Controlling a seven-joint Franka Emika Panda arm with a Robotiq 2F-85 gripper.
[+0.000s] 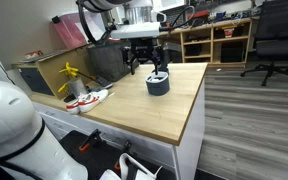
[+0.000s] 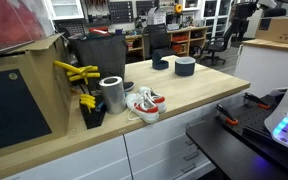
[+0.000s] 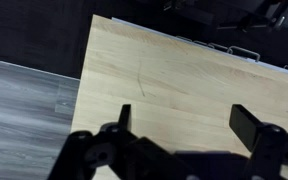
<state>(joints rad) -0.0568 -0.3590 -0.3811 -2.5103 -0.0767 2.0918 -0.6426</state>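
My gripper [image 1: 146, 68] hangs over the near part of the wooden table [image 1: 174, 115], high up and nearer my base than a dark round container [image 1: 158, 85]. In the wrist view the two black fingers [image 3: 184, 120] are spread wide apart with only bare wood [image 3: 164, 70] between them; nothing is held. The dark container does not show in the wrist view. It also shows in an exterior view [image 2: 185, 66], with a smaller dark round thing [image 2: 161, 63] beside it. I cannot make out the gripper in that view.
A pair of white and red shoes [image 1: 87, 99] [image 2: 144, 103], a silver can [image 2: 111, 95] and a yellow tool [image 2: 79, 75] sit at one end of the table. Shelves [image 1: 214, 40] and an office chair [image 1: 274, 40] stand behind. Grey floor [image 3: 24, 110] lies past the table edge.
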